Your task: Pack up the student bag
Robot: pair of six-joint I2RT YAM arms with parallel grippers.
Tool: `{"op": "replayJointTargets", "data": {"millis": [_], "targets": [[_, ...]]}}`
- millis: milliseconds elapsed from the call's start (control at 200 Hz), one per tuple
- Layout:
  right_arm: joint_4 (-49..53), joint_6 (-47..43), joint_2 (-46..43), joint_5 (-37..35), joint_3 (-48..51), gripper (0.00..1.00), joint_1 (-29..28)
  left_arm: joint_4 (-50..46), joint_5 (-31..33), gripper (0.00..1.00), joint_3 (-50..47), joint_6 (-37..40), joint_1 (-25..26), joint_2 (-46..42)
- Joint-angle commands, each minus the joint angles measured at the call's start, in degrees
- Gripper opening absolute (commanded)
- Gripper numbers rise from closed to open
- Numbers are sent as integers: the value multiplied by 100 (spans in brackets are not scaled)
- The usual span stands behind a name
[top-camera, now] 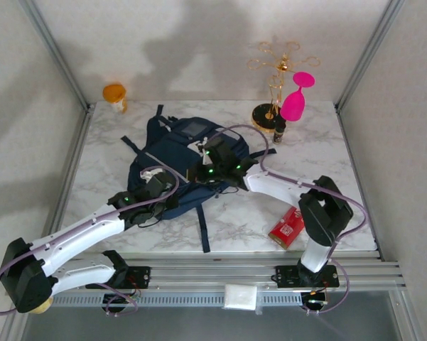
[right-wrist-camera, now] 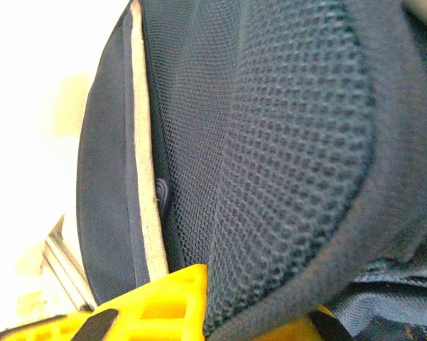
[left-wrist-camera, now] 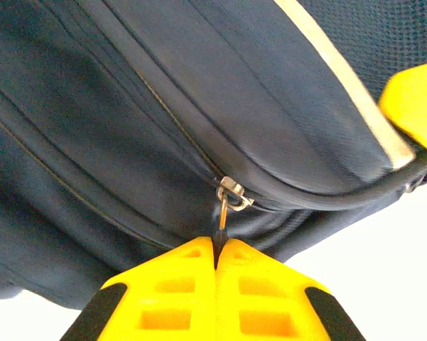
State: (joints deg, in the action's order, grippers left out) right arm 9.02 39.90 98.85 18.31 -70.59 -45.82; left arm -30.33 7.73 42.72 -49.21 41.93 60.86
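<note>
Found the student bag [top-camera: 172,150] lying mid-frame in the overhead view, on the marble table [top-camera: 103,160]. Low in the centre of the left wrist view, caught the left gripper [left-wrist-camera: 217,249] clamped on the thin zipper pull [left-wrist-camera: 223,213], yellow fingers [left-wrist-camera: 177,298] pressed flat together (no gap between them), metal slider [left-wrist-camera: 234,192] just above. Along the bottom edge of the right wrist view, spotted the right gripper [right-wrist-camera: 252,305] closed on a padded mesh fold [right-wrist-camera: 291,142] of the bag. Noted a pink glass [top-camera: 297,99] and gold stand [top-camera: 273,71] upper right, an orange object [top-camera: 115,94] upper left, a red box [top-camera: 287,227] lower right.
</note>
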Motion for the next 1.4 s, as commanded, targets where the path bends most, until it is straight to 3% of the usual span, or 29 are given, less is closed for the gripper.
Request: {"op": "replayJointTargets", "data": {"millis": [0,135,200,250,295,370,446,526,851,926,1021,1091,1262,1392], "targets": [[687,-1529,-632,437,-12,0,924,-801,108,0,-177,55,-54,-28],[1156,-1713,-690,164,-117,0,1509,-631,-53,0,-115,241,-45,244],[1372,-1616,-654,-219,-341,0,1572,-349,-177,0,-88,286,25,427],[1050,-1350,-735,-8,-228,0,1526,-5,-359,0,-88,306,100,540],[679,-1025,-802,232,-23,15,1451,284,-469,0,-59,307,161,665],[546,-773,-772,286,123,25,1297,444,-446,0,69,272,192,855],[685,-553,-819,107,312,45,1269,366,-213,0,264,272,230,991],[487,-168,-1099,50,767,57,1295,477,-78,0,491,492,306,960],[-779,1389,-1693,583,1687,62,1101,508,323,6,1236,1174,223,1450],[-745,1441,-1685,513,1553,61,1021,781,152,14,1257,1428,227,1487],[-537,1466,-1621,352,1368,60,925,1139,-77,34,1268,1847,236,1510],[-510,1507,-1586,295,1359,58,908,1125,-39,42,1387,2009,245,1646],[-603,1547,-1586,179,1384,57,906,1108,-151,48,1481,2319,334,1943],[-545,1512,-1531,164,1337,57,908,852,341,49,1698,2398,395,2256]]}}
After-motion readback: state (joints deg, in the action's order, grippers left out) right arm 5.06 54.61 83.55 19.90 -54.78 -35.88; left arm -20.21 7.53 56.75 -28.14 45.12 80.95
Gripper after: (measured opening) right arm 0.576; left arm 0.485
